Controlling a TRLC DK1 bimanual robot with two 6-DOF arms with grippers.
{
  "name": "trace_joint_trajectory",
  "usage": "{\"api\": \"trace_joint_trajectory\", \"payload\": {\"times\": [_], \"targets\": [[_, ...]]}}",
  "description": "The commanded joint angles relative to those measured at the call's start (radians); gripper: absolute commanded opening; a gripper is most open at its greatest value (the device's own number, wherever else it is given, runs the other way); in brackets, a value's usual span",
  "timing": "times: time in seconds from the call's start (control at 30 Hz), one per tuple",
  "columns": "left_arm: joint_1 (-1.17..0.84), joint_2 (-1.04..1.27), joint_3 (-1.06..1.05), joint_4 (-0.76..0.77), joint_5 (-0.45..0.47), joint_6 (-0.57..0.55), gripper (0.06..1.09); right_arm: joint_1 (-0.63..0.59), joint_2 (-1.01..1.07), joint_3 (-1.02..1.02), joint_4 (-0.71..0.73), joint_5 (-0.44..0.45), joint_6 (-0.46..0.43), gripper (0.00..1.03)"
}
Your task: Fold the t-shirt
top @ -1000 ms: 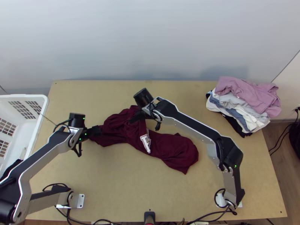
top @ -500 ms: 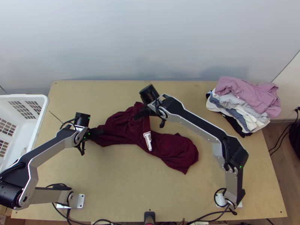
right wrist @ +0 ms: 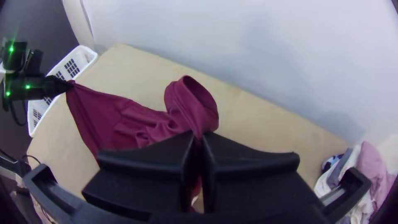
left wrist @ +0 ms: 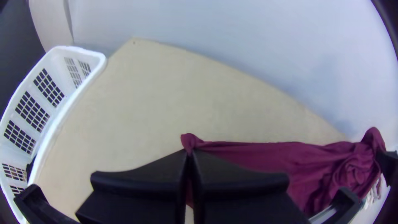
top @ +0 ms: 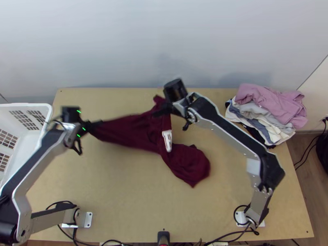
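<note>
Pulling the dark red t-shirt tauter, my left pincer has gone outward toward the white basket and farther up the top view than in the last frame. My right pincer has shifted a little up and rightward there, and the white print and the loose end have come along with the cloth. Both pincers are closed on cloth: the left on one end, the right on a gathered part partway along, with a small peak poking out past it. The shirt lies over the middle of the bench, its long axis running from my left pincer across to the right, then bending so the bunched loose end points toward the near right. The stretch between my pincers seems raised, I think.
</note>
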Motion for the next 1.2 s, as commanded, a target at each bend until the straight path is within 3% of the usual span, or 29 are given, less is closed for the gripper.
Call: {"api": "trace_joint_trajectory", "payload": {"times": [0.0,0.3,0.5,0.67,0.93,1.17], "targets": [[0.134,-0.078,0.284,-0.113,-0.001,0.022,0.10,-0.003,-0.093,0.088,0.010,0.088,-0.070,0.03],[0.260,-0.122,0.641,-0.176,-0.010,0.019,0.10,0.069,-0.231,0.135,0.151,0.283,-0.252,0.03],[0.313,-0.137,0.862,-0.186,-0.036,0.040,0.10,0.066,-0.331,0.127,0.257,0.355,-0.361,0.03],[0.360,-0.139,1.017,-0.176,-0.056,0.075,0.10,0.064,-0.422,0.060,0.456,0.373,-0.487,0.03],[0.425,-0.131,1.217,-0.171,-0.093,0.095,0.10,0.090,-0.480,0.042,0.481,0.389,-0.487,0.03],[0.453,-0.139,1.224,-0.142,-0.127,0.135,0.10,0.150,-0.471,0.022,0.504,0.389,-0.491,0.03]]}}
